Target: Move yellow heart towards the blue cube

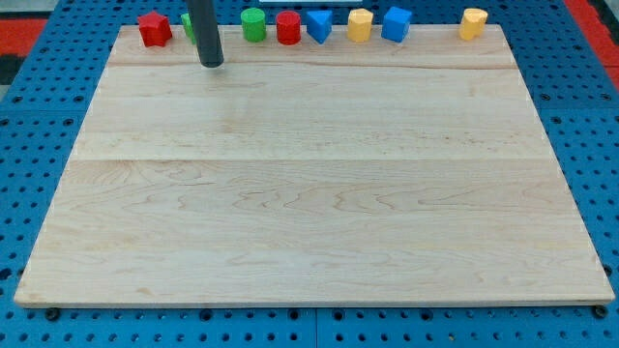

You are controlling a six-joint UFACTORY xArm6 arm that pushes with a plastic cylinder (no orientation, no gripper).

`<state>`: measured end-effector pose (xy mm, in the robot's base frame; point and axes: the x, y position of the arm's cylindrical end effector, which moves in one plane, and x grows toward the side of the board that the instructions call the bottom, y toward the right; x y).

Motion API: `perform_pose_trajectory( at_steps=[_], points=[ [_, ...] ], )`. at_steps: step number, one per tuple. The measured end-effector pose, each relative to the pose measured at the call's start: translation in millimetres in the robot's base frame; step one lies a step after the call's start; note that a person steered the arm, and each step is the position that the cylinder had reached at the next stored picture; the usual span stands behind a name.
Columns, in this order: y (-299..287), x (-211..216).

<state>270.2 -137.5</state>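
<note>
My tip (212, 63) is planted near the wooden board's (309, 193) top edge, just right of the red block (154, 29) and hiding most of a green block (187, 23) behind the rod; there's no claw here, just the bare rod end. Further right sit a green cylinder (253, 24), red cylinder (288, 27), blue block (319, 25), a yellow block (360, 24) beside the blue cube (396, 23), while the far-right yellow piece (473, 22), probably the heart, stands well apart.

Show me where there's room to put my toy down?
Everywhere below the top row is bare wooden board. It's crowded only along the view's top edge, from the red block to the yellow heart, where my tip stands.
</note>
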Motion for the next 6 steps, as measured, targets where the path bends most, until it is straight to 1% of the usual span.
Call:
perform_pose_trajectory(
  at_steps=[1,2,3,4,5,6],
  points=[
    [10.1,15.7],
    [69.6,67.3],
    [158.2,76.1],
    [254.7,76.1],
    [320.3,76.2],
    [363.3,76.2]
  ],
)
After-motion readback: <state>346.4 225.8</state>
